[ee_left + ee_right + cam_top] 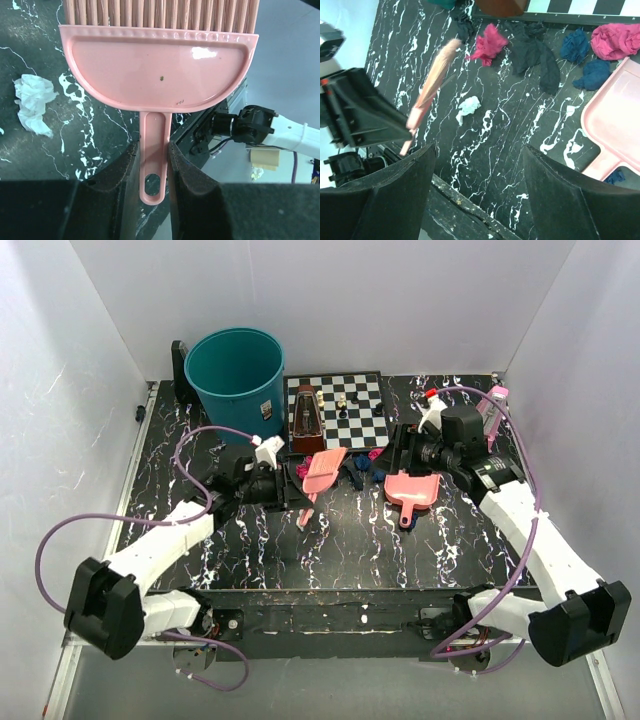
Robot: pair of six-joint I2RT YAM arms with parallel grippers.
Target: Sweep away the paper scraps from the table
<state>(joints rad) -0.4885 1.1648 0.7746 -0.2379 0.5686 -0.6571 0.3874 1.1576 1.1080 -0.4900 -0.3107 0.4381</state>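
My left gripper (288, 490) (153, 161) is shut on the handle of a pink hand brush (322, 472) (159, 70), whose bristles point away over the black veined table (330, 540). A white paper scrap (32, 102) (469, 107) lies left of the brush. My right gripper (395, 455) (480, 165) is open and empty above the table. A pink dustpan (412, 488) (615, 120) lies flat next to it. Magenta scraps (487, 45) (617, 40), dark blue scraps (575, 45) (592, 80) and a dark wad (537, 52) lie between brush and dustpan.
A teal bin (237, 370) stands at the back left. A chessboard (340, 405) with pieces and a brown metronome (305, 420) stand behind the scraps. A pink object (497, 405) stands at the back right.
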